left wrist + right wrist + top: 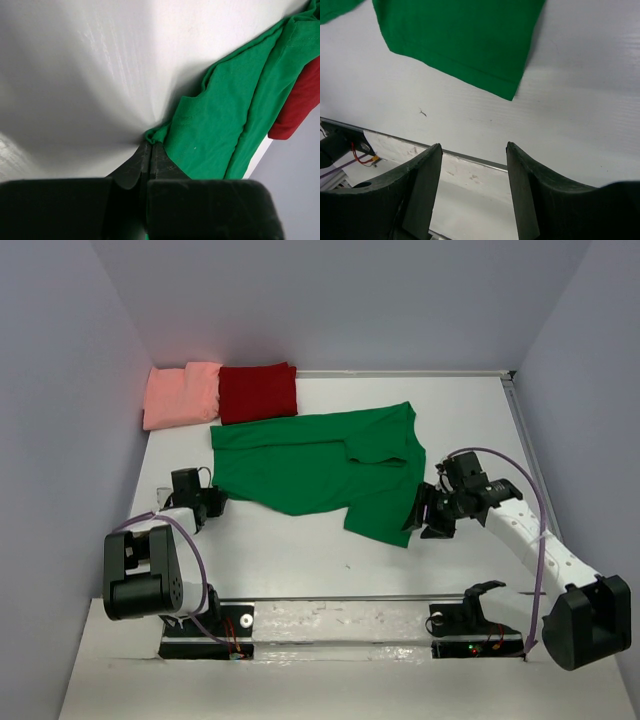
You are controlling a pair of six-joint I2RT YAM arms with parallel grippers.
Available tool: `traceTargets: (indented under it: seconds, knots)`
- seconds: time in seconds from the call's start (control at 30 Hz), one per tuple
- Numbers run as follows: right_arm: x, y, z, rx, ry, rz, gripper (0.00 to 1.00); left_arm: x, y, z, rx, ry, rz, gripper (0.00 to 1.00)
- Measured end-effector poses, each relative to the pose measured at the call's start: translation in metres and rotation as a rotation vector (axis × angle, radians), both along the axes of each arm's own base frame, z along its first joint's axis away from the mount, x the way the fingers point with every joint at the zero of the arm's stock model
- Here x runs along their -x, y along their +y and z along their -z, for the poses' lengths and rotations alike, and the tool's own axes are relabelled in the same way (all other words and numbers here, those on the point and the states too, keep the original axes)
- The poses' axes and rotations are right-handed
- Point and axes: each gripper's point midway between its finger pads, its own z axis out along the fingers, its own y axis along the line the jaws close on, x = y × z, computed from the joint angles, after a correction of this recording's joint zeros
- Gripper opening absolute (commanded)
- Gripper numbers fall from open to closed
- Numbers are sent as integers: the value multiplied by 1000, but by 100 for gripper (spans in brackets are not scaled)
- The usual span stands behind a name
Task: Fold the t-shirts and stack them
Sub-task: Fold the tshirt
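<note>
Green shirt (330,465) spread flat mid-desk (300,560), left corner pinched in closed left claw (150,147); right claw (474,150) wide apart, empty, just beside lower hem; pink shirt (180,395) and dark red shirt (258,392) folded, touching, far-left.

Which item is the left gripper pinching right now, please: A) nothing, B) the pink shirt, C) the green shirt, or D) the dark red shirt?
C: the left wrist view shows the left gripper shut on a corner of the green shirt.
</note>
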Motion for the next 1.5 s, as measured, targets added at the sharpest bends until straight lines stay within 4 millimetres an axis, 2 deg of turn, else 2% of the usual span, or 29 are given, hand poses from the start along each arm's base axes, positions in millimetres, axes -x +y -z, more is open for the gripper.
traceTargets:
  seconds: [0.27, 0.4, 0.6, 0.93, 1.13, 1.5]
  knots:
    - [18, -6, 27, 32, 95, 53, 58, -9, -3, -5, 14, -7, 23, 0]
    - [29, -8, 40, 35, 148, 88, 57, -9, -6, -1, 28, 7, 33, 0]
    - [14, -1, 46, -7, 110, 125, 55, -10, -8, 1, 40, 10, 40, 0]
    - [7, 4, 81, -15, 155, 159, 47, -10, -10, 0, 48, 8, 47, 0]
    - [-2, 10, 85, -44, 138, 161, 41, -10, -10, 0, 48, 9, 47, 0]
    - [-12, 14, 85, -63, 113, 160, 47, -11, -10, 0, 50, 12, 47, 0]
